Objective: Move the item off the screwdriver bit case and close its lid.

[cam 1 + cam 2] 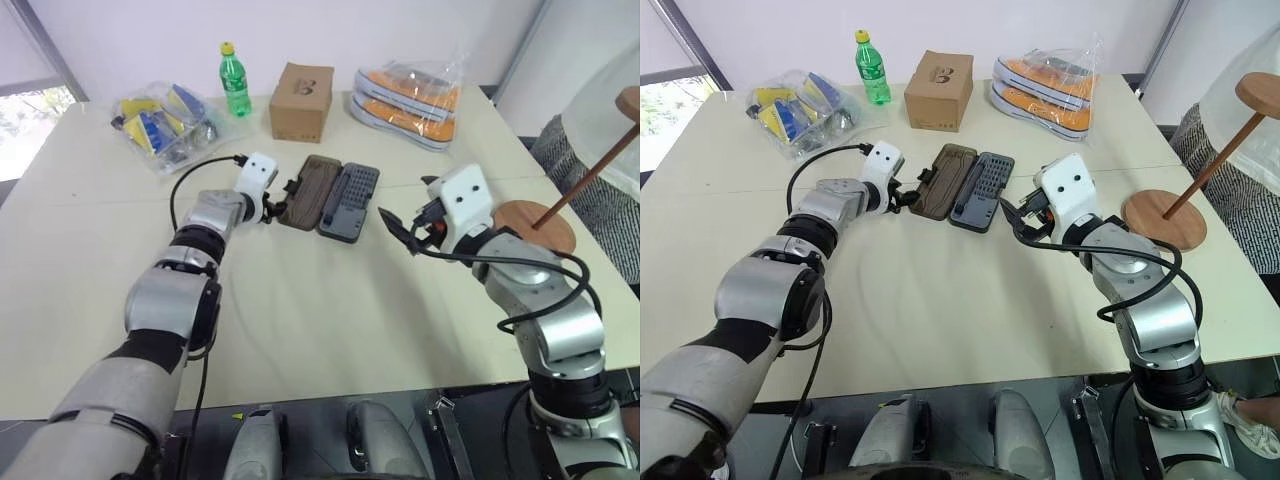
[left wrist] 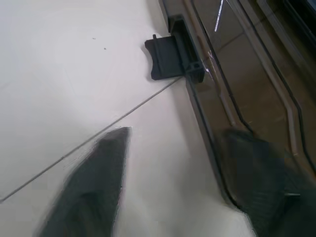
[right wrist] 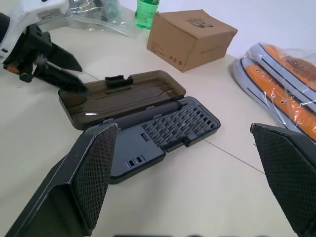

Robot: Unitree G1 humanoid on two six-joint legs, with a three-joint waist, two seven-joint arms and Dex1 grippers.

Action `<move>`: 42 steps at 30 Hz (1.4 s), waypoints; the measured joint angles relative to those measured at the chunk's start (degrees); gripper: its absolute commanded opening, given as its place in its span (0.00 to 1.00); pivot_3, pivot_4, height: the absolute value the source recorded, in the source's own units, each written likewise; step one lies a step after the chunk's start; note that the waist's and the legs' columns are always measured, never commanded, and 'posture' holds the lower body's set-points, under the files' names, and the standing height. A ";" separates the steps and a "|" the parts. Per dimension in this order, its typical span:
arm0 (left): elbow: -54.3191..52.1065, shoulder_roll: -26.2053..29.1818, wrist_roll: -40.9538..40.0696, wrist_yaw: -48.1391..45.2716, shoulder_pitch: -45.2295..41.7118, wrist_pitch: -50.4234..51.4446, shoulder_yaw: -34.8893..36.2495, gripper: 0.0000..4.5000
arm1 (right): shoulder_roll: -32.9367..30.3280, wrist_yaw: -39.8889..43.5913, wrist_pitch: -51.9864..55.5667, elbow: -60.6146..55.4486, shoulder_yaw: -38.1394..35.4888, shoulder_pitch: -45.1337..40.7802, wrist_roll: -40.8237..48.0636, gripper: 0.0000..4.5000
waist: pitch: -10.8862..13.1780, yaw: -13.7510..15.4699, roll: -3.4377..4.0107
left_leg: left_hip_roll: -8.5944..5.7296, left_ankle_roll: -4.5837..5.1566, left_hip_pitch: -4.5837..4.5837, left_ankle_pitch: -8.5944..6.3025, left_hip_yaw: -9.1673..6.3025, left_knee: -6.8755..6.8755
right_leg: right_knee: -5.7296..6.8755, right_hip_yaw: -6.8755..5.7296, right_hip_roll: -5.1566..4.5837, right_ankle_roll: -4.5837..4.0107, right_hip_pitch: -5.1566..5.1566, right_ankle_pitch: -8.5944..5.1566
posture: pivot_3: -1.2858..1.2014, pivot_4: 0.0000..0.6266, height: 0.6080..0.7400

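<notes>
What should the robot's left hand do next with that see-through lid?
Probably slip a finger under the lid's outer edge and flip it over the bit tray. The left gripper is already there, the case lies open flat, and the wooden stand stands clear.

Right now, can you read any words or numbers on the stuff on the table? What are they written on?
Cardboard box: a dark logo on top and small print with symbols on its side, too small to read.
Green bottle: its label is too small to read.
Screwdriver bit case: no writing to be seen.
Lid: no writing to be seen.
Bagged shoes: no writing readable.
So nothing can be quoted.
</notes>
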 measured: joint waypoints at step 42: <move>1.20 2.71 0.80 -0.69 -2.88 3.00 0.71 0.93 | 2.45 -3.99 0.23 -2.28 -0.63 2.35 -2.27 1.00 | 0.00 0.07 0.00 | -0.02 -0.01 -0.01 0.00 0.01 0.00 | 0.00 0.00 -0.02 0.00 0.00 0.00 | 0.52 0.24 1.00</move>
